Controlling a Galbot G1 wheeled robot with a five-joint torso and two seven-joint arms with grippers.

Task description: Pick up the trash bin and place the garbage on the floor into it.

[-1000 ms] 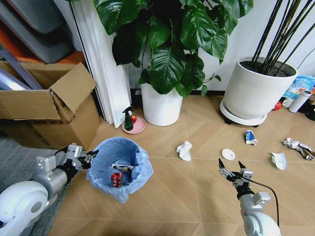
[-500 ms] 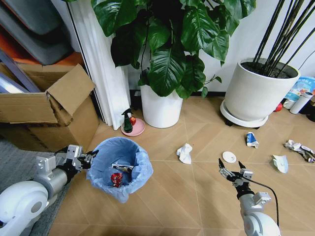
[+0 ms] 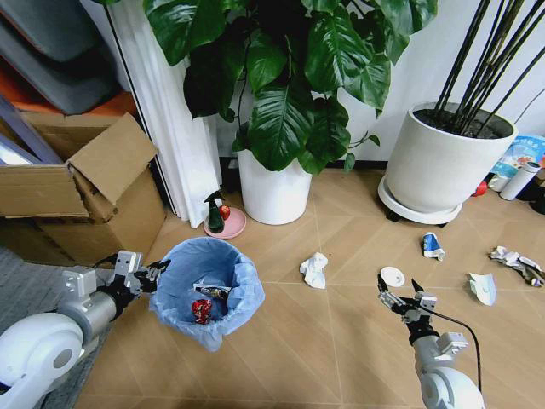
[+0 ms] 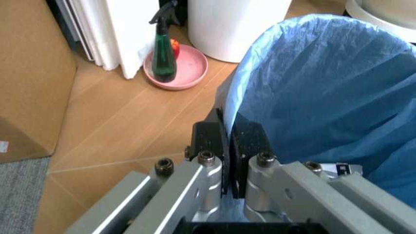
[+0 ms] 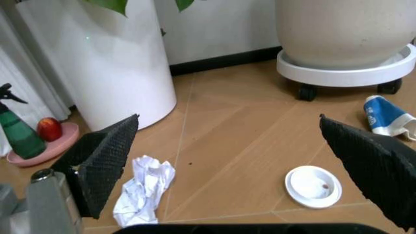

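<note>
The trash bin [image 3: 204,290], black with a light-blue bag over its rim, hangs at my lower left with a red wrapper [image 3: 202,309] inside. My left gripper [image 3: 157,274] is shut on the bin's rim [image 4: 260,97], its fingers [image 4: 208,139] pinching the bag edge. My right gripper [image 3: 398,291] is open and empty above the floor [image 3: 341,341]. Just beyond it lie crumpled white paper [image 3: 313,269] [image 5: 143,190] and a white disc [image 3: 392,277] [image 5: 313,185]. Farther right are a blue-white wrapper [image 3: 433,245] [image 5: 388,117], a pale piece [image 3: 482,288] and a silvery crushed wrapper [image 3: 515,260].
An open cardboard box [image 3: 77,196] stands at the left, beside a grey mat [image 3: 25,290]. Two large white plant pots [image 3: 274,192] [image 3: 443,162] line the wall, the right one on a wheeled base. A green spray bottle [image 3: 213,213] sits on a pink dish.
The whole picture has shifted a little, so the camera has moved. Both grippers hold the same place in view, and the left one still grips the bin.
</note>
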